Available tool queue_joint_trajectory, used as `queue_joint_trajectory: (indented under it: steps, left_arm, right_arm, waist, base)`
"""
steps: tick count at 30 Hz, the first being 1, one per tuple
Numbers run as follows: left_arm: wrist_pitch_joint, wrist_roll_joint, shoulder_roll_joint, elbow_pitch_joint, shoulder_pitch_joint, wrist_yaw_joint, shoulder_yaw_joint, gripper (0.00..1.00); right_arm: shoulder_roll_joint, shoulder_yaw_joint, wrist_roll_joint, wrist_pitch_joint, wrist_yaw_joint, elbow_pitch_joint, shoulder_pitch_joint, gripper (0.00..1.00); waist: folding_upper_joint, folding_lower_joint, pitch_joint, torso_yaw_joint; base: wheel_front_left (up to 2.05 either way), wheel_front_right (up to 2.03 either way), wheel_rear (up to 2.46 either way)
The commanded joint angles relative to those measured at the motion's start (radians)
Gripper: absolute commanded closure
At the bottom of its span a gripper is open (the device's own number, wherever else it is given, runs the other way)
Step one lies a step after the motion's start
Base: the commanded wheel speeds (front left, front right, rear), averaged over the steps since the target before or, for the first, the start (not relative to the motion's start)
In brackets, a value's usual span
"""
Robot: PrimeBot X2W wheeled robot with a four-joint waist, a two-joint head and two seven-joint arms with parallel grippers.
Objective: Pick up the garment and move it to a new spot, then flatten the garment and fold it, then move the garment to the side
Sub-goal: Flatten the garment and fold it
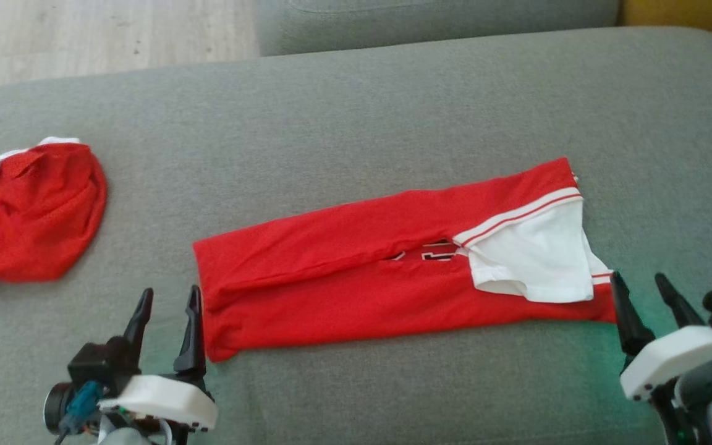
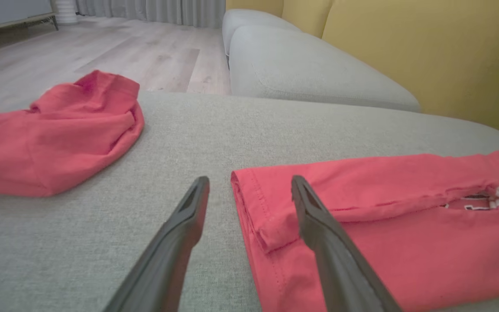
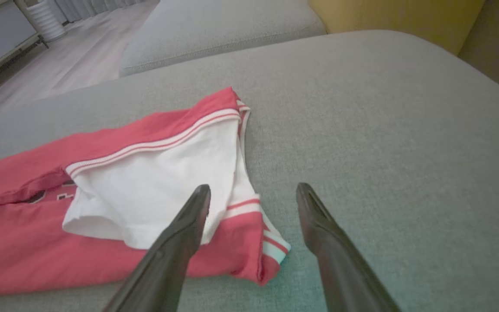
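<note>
- The left claw [image 1: 170,290] stands by the near edge of the grey fabric sofa cushion [image 1: 393,111], toward its left corner. Its two dark fingers are spread wide and hold nothing. One finger is over bare cushion and the other over the garment's hemmed end.
- The right claw [image 1: 637,278] is likewise spread and empty, toward the near right corner. It straddles the strip's striped near corner.
- The red soft-knit garment [image 1: 356,290] lies across the near half of the cushion between the two claws. It slants from the near left up toward the right.
- It will likely handle as light, limp and a little clingy. It has no stiffness of its own, so layers may slide or sag if it is lifted by one end.
- The best holds look like the two short ends, pinching all layers at the hem and at the striped corner.
- It is folded lengthwise into a long narrow strip, the two long sides meeting along a middle seam where black lettering peeks out.
- A white sleeve [image 1: 529,259] with red-striped trim lies folded over the right end.
- Farther left, by the cushion's left edge, a crumpled red cloth [image 1: 34,216] lies well apart from the strip.
- Beyond the far edge are a second grey cushion [image 1: 424,25], a pale wooden floor [image 1: 84,37] and a yellow backrest [image 2: 405,52].
</note>
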Motion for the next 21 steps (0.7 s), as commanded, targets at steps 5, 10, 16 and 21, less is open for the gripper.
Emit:
queue_joint_trajectory:
  steps: [5, 10, 16, 21]
  left_arm:
    - [-0.039, 0.003, -0.007, -0.079, 0.009, 0.057, 0.076, 0.0]
    - [-0.046, 0.004, -0.021, -0.113, 0.034, 0.08, 0.076, 0.0]
    - [-0.043, 0.006, -0.027, -0.135, 0.04, 0.085, 0.064, 0.0]
    - [-0.041, 0.007, -0.027, -0.138, 0.038, 0.084, 0.058, 0.0]
  right_arm:
    - [-0.003, -0.009, -0.027, 0.049, 0.004, -0.042, -0.086, 0.0]
    - [-0.007, -0.054, -0.059, 0.093, 0.004, 0.043, -0.147, 0.0]
    - [-0.013, -0.102, -0.075, 0.131, 0.004, 0.19, -0.192, 0.0]
    - [-0.01, -0.111, -0.073, 0.154, 0.004, 0.281, -0.218, 0.0]
  waist:
    - [-0.0001, 0.0001, -0.012, 0.05]
    - [-0.0001, 0.0001, -0.002, 0.104]
    - [-0.0001, 0.0001, 0.014, 0.169]
    - [-0.0001, 0.0001, 0.016, 0.197]
  base:
    - [0.0, 0.0, 0.0]
    - [0.0, 0.0, 0.0]
    - [0.0, 0.0, 0.0]
    - [0.0, 0.0, 0.0]
